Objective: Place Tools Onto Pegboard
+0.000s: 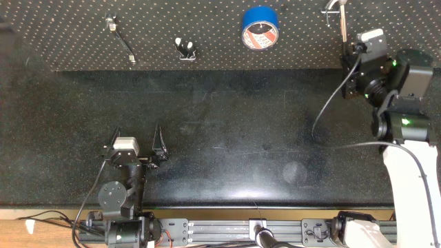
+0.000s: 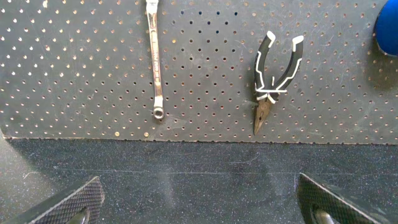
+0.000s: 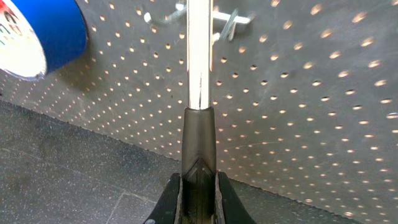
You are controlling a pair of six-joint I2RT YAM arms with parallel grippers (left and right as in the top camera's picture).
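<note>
A hammer [image 1: 340,24] with a chrome shaft [image 3: 199,56] and a dark grip stands upright against the pegboard [image 1: 62,34] at the far right. Its head is at a metal hook [image 3: 231,18]. My right gripper [image 1: 346,49] is shut on the dark grip [image 3: 198,162]. Hanging on the board are a wrench [image 1: 122,40], black-and-white pliers [image 1: 185,49] and a blue tape roll [image 1: 260,28]. My left gripper [image 1: 138,143] stands open and holds nothing, well above the black table at the front left. It faces the wrench [image 2: 155,62] and the pliers [image 2: 270,78].
The black table top [image 1: 234,138] stretches between the two arms. A black cable [image 1: 324,114] loops from the right arm over the table's right side. The pegboard [image 2: 74,81] has bare holes between the hung tools.
</note>
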